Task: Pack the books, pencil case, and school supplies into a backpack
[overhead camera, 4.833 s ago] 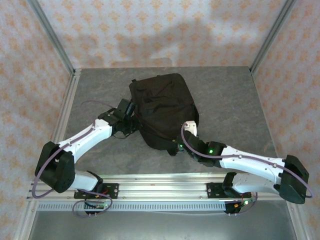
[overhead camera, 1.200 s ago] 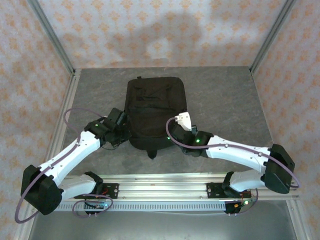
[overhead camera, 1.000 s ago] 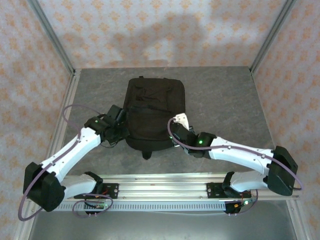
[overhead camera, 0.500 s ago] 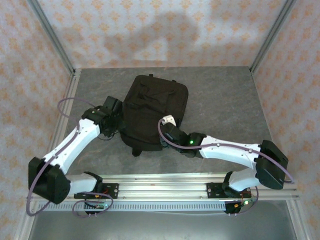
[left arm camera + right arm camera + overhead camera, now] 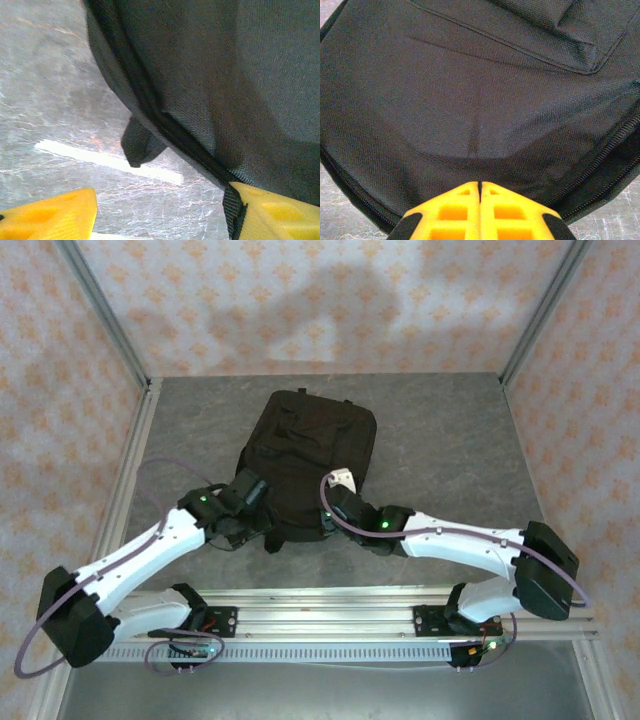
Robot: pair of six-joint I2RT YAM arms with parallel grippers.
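beside the backpack (image 5: 225, 75), left claw (image 5: 160, 215) parted

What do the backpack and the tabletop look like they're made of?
Backpack: black woven synthetic fabric, probably nylon or polyester, matte; weave grain and stitched seams show close up. Tabletop: grey marbled surface, slightly glossy, reflecting a light streak; stone or printed laminate, can't tell.

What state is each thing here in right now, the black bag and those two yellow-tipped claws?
backpack: lying flat on the table, slightly askew; the zip along its near edge looks shut.
left gripper: open, fingers spread wide at the backpack's near left edge, holding nothing.
right gripper: shut, fingertips together at the backpack's near edge, nothing visibly pinched.
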